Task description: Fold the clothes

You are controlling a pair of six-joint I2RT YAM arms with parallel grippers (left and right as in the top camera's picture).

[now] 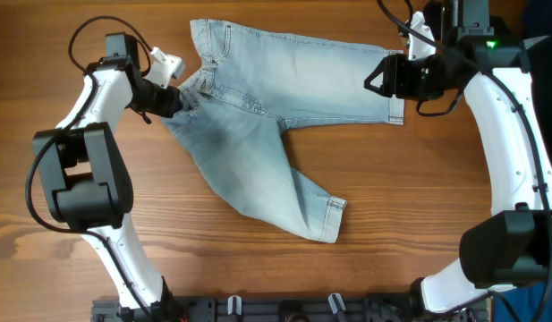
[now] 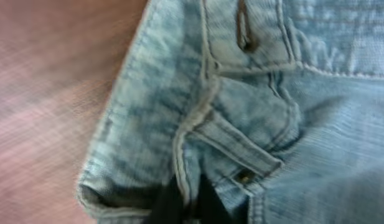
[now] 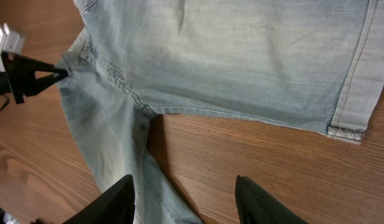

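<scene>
The clothes are light blue denim shorts [image 1: 258,116] lying on the wooden table [image 1: 419,197], one leg running right along the back, the other slanting down toward the front. My left gripper [image 1: 179,97] is at the waistband on the left, shut on a fold of the denim [image 2: 272,124]; its dark fingertips [image 2: 207,205] pinch a seam. My right gripper [image 1: 376,79] hovers open over the hem of the upper leg. In the right wrist view, its fingers [image 3: 123,199] stand wide apart above the shorts [image 3: 241,62] and bare wood, holding nothing.
A black rail with clamps [image 1: 284,309] runs along the table's front edge. Both arm bases stand along the front edge. Something dark blue [image 1: 537,16] shows at the back right corner.
</scene>
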